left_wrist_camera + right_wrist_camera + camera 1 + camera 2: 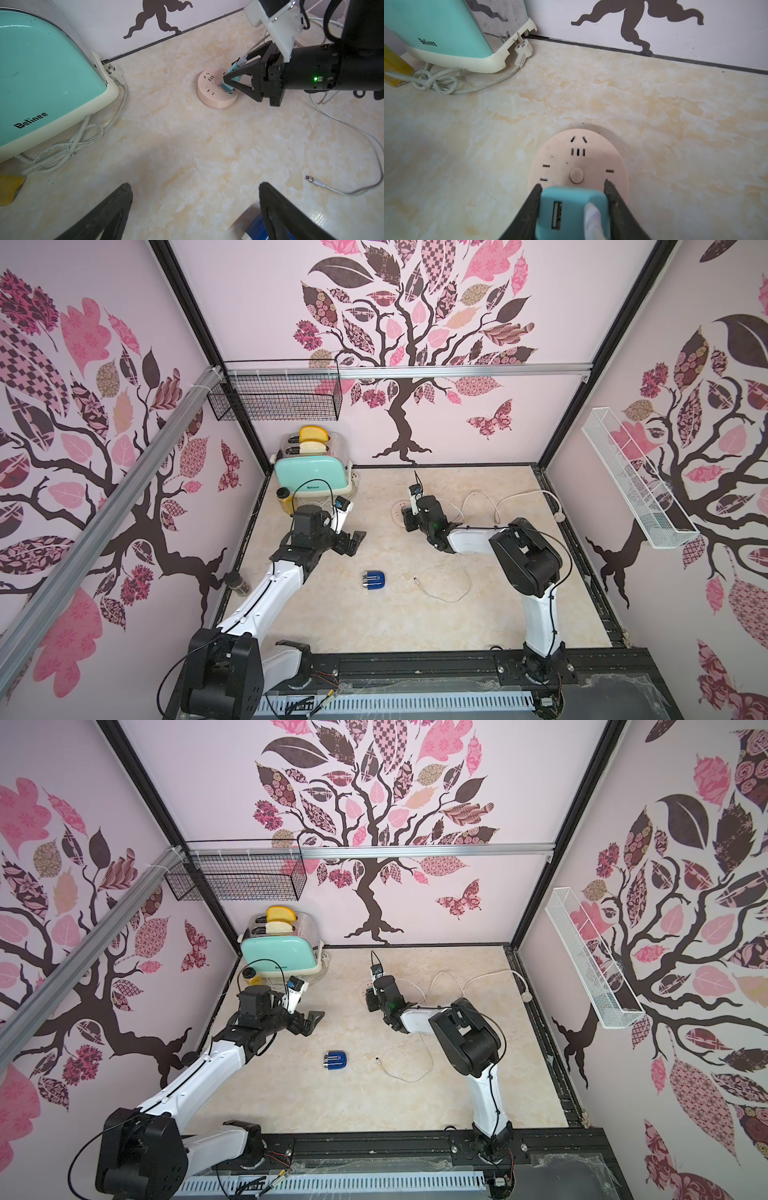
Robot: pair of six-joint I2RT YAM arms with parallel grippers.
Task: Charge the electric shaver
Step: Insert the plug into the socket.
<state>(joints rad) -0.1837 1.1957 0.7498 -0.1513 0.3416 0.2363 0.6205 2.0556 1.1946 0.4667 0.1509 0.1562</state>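
The electric shaver [374,580] [334,1060], dark blue with a silver ridged head, lies on the marbled table; only a corner of it [255,228] shows in the left wrist view. My left gripper [353,541] [194,187] hovers open behind and to the left of it, holding nothing. My right gripper [573,187] [230,70] is shut on a teal plug adapter [571,207] [230,81]. The adapter leans tilted on the round pale-pink power strip [578,158] [214,91]. A white cable runs from the adapter, and its free end [417,580] [309,178] lies right of the shaver.
A mint toaster [311,472] with bread stands at the back left, its cord [72,149] bunched in front. A yellow jar [284,499] sits beside it and a dark jar [237,583] by the left wall. Wire baskets [274,398] [636,485] hang on the walls.
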